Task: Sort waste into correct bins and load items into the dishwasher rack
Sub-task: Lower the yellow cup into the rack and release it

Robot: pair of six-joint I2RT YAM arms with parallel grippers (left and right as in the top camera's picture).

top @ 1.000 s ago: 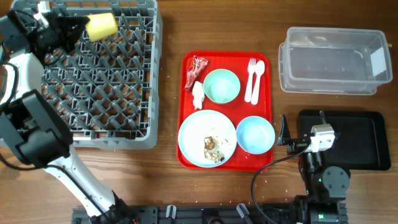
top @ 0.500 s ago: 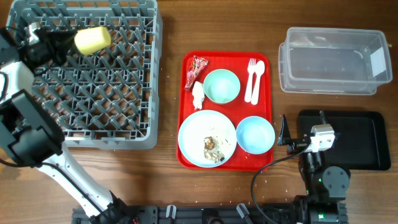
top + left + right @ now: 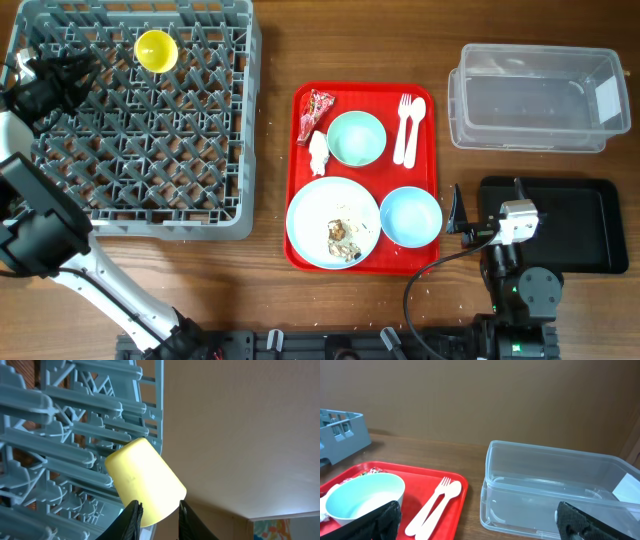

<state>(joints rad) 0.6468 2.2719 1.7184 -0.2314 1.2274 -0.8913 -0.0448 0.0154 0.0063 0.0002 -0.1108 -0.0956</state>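
Yellow cup (image 3: 145, 482), pale, smooth, tapered

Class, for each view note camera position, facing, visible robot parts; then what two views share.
Overhead: above the table, facing down on rack and tray; left arm and right arm show.
Left wrist: on the left arm, facing the cup in the rack; left fingers show.
Right wrist: low, facing the tub; right fingers show.
Shared: overhead and left wrist both see the cup.
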